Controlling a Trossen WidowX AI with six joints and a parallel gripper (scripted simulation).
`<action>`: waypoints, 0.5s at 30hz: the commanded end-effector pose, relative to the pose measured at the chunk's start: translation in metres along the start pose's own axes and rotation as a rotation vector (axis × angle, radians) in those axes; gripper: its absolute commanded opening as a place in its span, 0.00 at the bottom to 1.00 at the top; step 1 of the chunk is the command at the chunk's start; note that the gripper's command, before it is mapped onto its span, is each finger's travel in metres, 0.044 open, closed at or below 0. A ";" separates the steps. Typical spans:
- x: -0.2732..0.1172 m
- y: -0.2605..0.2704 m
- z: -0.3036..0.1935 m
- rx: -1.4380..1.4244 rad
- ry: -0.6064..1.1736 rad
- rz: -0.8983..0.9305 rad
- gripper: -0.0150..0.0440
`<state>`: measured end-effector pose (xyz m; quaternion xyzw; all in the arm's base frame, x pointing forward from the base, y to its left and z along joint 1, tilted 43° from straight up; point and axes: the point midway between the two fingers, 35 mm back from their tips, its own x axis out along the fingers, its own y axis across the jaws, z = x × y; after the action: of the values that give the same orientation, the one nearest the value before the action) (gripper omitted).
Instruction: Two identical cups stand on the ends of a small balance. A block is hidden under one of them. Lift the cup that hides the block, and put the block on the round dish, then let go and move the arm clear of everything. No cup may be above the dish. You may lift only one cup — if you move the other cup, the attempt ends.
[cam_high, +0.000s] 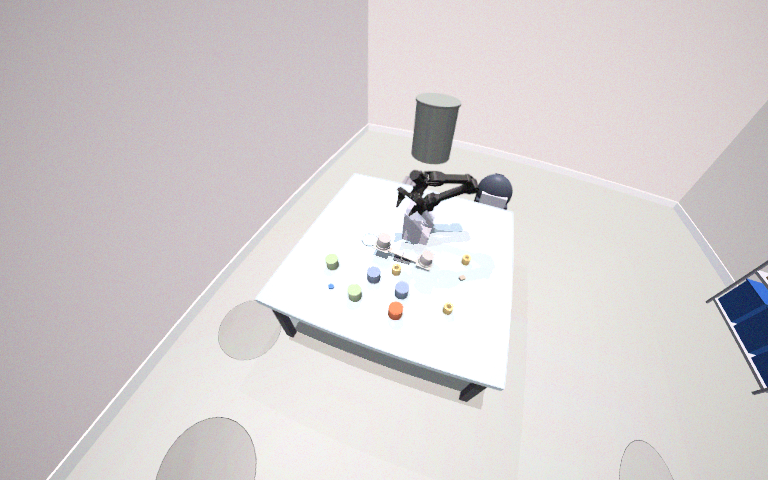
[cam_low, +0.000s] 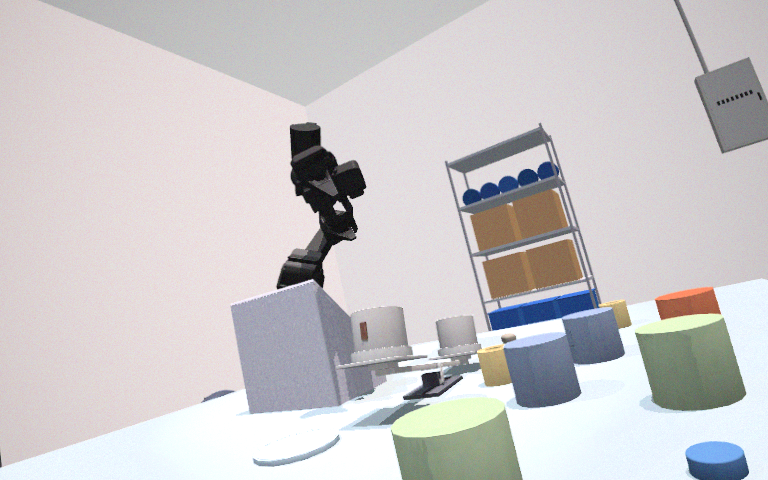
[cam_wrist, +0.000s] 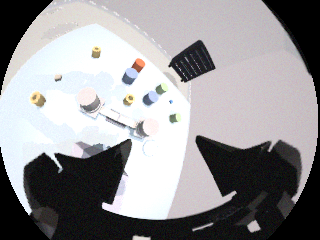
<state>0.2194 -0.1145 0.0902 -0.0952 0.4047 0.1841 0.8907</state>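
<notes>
Two pale grey cups stand upside down on the balance (cam_high: 404, 256) (cam_low: 433, 387) (cam_wrist: 118, 118). The cup (cam_high: 384, 241) (cam_low: 385, 328) (cam_wrist: 148, 127) nearer the dish has a small reddish-brown patch on its side; I cannot tell whether it is a mark or something inside. The other cup (cam_high: 426, 258) (cam_low: 456, 332) (cam_wrist: 88, 99) shows no patch. I see no block, and the tilt of the beam is hard to judge. The white round dish (cam_low: 297, 448) lies on the table beside the first cup, bare. My gripper (cam_high: 404, 208) (cam_wrist: 164, 140) is open and empty, high behind the balance.
A tall lilac-grey box (cam_high: 416, 227) (cam_low: 280, 353) stands close behind the balance. In front stand green cylinders (cam_high: 332, 262) (cam_low: 458, 444), blue-grey cylinders (cam_high: 373, 275) (cam_low: 542, 370), an orange-red cylinder (cam_high: 395, 310) (cam_wrist: 138, 65) and several yellow rings. A small blue disc (cam_high: 331, 286) (cam_low: 717, 461) lies towards one edge.
</notes>
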 end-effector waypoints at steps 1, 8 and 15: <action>0.005 0.014 -0.010 0.131 -0.028 0.079 1.00; 0.008 0.035 -0.020 0.331 -0.074 0.185 1.00; 0.009 0.053 -0.024 0.529 -0.124 0.279 1.00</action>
<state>0.1913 -0.0797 0.0687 0.1479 0.3991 0.1986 0.8829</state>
